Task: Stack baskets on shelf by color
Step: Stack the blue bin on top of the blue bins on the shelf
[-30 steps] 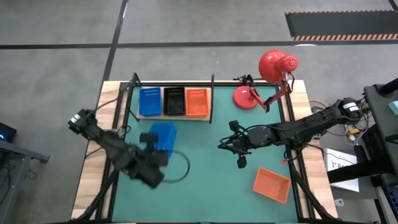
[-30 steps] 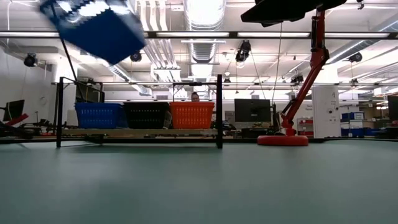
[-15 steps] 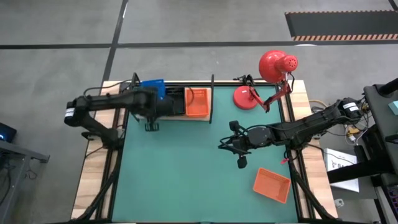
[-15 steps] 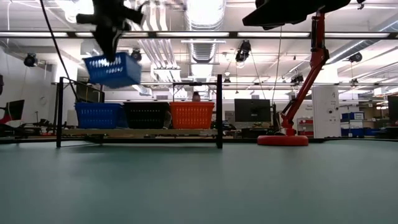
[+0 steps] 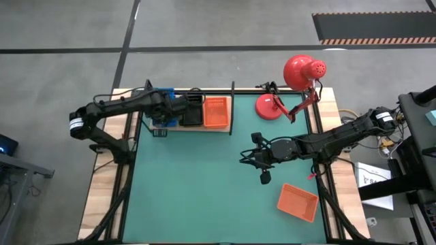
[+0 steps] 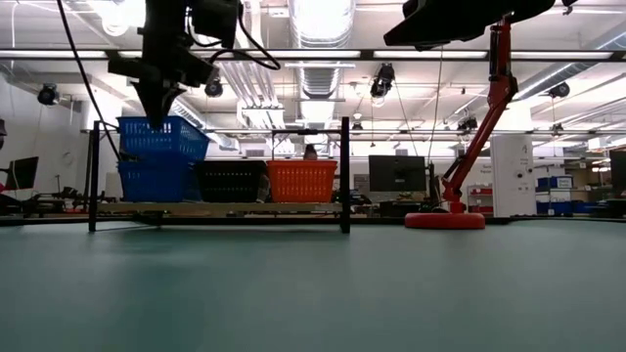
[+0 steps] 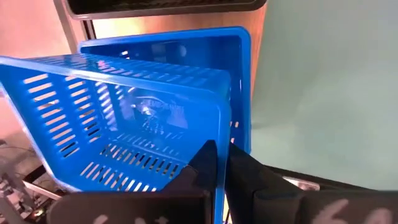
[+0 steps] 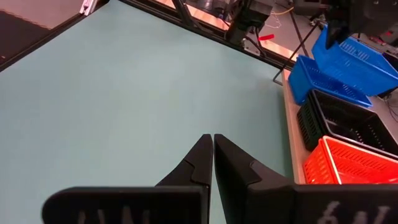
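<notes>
The left hand (image 7: 214,168) was clamped on the near rim of a blue basket (image 7: 118,118), its fingers pinched tight on the plastic wall. It held that basket tilted over the far-left end of the shelf (image 5: 216,130), directly above a second blue basket (image 7: 239,74) already sitting there. In the low view the held basket (image 6: 162,139) sat on top of the lower blue one (image 6: 156,180), though whether it had fully nested could not be told.

Next along the shelf stood a black basket (image 5: 193,112) in the middle and an orange-red basket (image 5: 216,112) on the right, all three colours abreast between the black posts.

The right hand (image 8: 213,158) was closed with nothing in it, hovering over the middle of the green mat (image 5: 204,184), well apart from the shelf. Near it, toward the near-right corner of the counter (image 5: 102,184), a loose orange-red basket (image 5: 298,202) lay on the mat at an angle. A red desk lamp (image 5: 303,71) stood at the far right.

By my reading, the blue stack was almost done, needing only a release. The loose orange-red basket remained to be carried to its match on the shelf; no other loose basket showed.
</notes>
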Robot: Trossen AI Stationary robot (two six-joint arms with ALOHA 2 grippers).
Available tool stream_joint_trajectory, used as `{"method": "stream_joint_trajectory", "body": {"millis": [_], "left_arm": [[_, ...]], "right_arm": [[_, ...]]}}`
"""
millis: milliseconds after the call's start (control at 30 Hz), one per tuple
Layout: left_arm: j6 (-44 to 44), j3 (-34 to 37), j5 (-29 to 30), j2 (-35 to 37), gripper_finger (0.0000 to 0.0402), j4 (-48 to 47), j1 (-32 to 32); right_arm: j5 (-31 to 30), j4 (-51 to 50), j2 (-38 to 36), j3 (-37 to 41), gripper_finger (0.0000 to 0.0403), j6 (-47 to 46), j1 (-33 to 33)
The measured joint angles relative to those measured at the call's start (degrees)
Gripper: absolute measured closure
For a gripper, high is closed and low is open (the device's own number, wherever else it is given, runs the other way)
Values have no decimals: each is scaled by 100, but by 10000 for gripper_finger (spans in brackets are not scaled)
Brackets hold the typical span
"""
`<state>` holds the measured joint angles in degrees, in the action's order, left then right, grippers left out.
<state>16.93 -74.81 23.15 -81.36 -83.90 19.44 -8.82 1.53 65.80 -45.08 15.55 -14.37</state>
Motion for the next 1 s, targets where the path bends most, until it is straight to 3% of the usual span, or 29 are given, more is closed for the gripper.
{"method": "stream_joint_trajectory", "body": {"millis": [733,1000], "left_arm": [[-460,15,-299,-115,399,310,0],[-461,20,-299,-114,342,344,0]], "right_arm": [[-15,-1,0,0,394,-13,0],[-13,2,0,0,394,-63,0]]}}
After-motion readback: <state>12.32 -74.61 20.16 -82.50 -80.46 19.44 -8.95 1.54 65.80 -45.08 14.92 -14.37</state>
